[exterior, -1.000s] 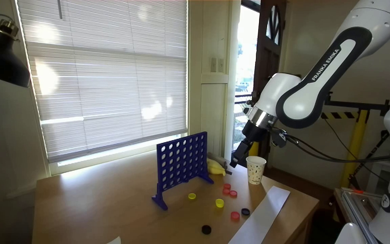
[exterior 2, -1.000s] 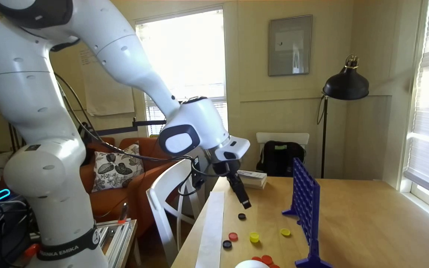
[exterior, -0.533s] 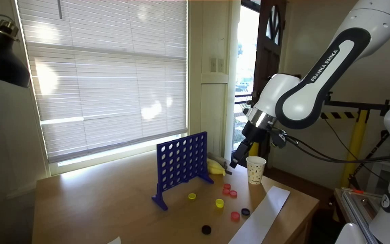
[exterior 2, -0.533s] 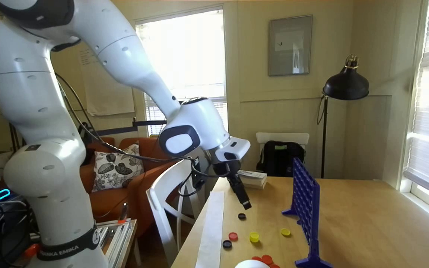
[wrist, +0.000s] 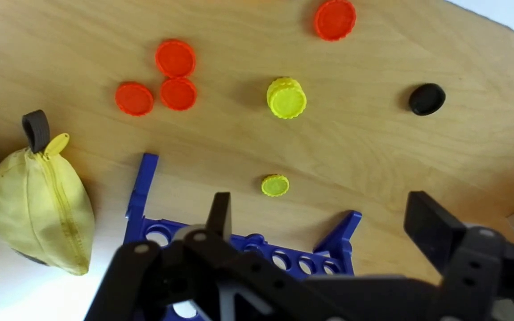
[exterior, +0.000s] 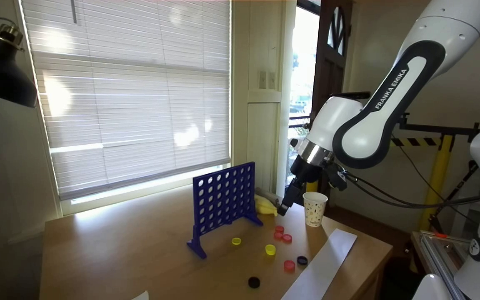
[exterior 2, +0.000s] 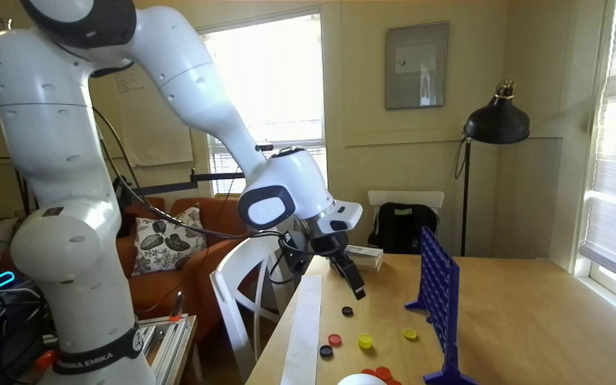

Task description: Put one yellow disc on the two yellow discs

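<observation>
The one yellow disc (exterior: 236,241) lies flat on the table near the foot of the blue grid; it also shows in an exterior view (exterior 2: 409,333) and in the wrist view (wrist: 275,185). The two yellow discs (wrist: 287,99) are stacked one on the other, apart from the single disc; they also show in both exterior views (exterior: 270,249) (exterior 2: 365,341). My gripper (wrist: 318,196) is open and empty, with its fingers wide apart. It hangs above the table (exterior: 282,209) (exterior 2: 360,293), and in the wrist view the single disc lies beyond the fingertips, nearer the left finger.
The blue grid (exterior: 223,198) stands upright beside the single disc; its foot (wrist: 343,240) shows between my fingers. Red tokens (wrist: 175,58) and black tokens (wrist: 427,99) lie around. A paper cup (exterior: 315,208), a yellow pouch (wrist: 38,209), a white strip (exterior 2: 302,326) and a book (exterior 2: 364,258) are on the table.
My arm was nearly still at first, then moved the gripper a little lower and towards the grid in the last half second. The discs have not moved.
</observation>
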Robot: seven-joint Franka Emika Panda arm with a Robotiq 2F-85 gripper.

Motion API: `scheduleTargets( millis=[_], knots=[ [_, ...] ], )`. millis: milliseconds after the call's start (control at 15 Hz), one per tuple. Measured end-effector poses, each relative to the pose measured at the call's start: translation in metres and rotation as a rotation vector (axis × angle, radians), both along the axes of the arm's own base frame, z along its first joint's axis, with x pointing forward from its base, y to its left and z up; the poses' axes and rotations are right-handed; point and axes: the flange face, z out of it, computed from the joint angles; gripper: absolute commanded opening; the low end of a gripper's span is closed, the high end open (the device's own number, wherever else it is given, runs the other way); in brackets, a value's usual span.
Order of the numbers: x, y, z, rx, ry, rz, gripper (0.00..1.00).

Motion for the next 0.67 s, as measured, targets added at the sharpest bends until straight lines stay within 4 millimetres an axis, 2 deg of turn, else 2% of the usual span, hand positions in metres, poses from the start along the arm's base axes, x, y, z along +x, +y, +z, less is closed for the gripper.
scheduleTargets(
  millis=[667],
  knots=[
    [0.04, 0.011, -0.025, -0.052, 0.002, 0.089, 1.0]
  ],
)
